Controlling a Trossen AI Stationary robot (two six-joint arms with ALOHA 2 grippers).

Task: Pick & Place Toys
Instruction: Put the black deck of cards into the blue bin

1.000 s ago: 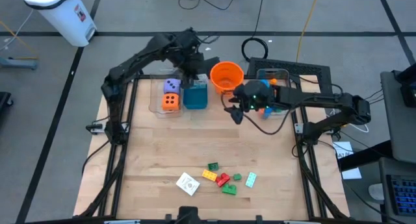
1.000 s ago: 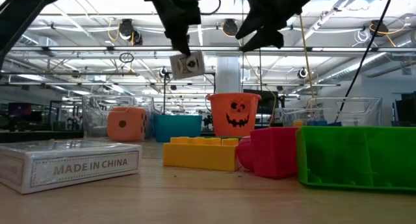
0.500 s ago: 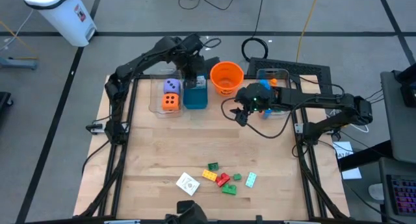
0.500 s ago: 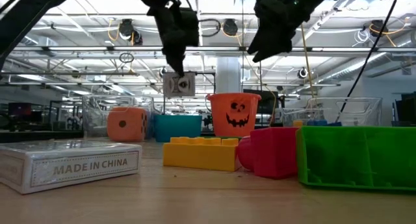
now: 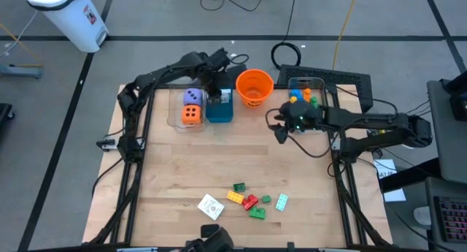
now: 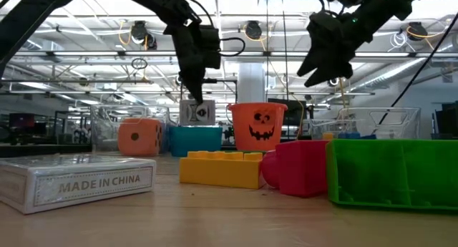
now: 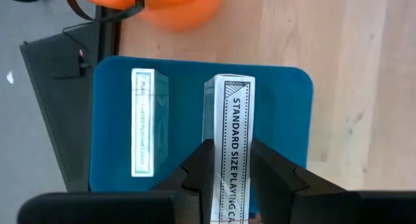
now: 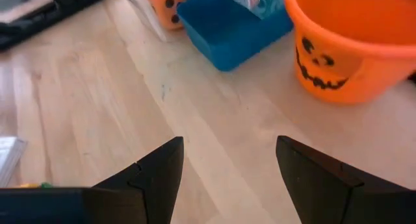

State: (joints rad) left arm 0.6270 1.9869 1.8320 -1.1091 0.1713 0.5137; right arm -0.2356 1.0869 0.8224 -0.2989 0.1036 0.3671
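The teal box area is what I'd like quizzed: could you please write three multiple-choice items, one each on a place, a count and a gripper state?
1. Where is the left gripper?
A. Over the teal box
B. Over the orange bucket
C. By the bricks

2. How many dice sit in the clear bin?
A. One
B. Two
C. Three

3. How is the right gripper?
A. Shut on a brick
B. Open, empty
C. Holding a card box

Answers:
1 A, it holds a card box above the teal interior.
2 B, purple die and orange die.
3 B, bare table shows between its fingers.
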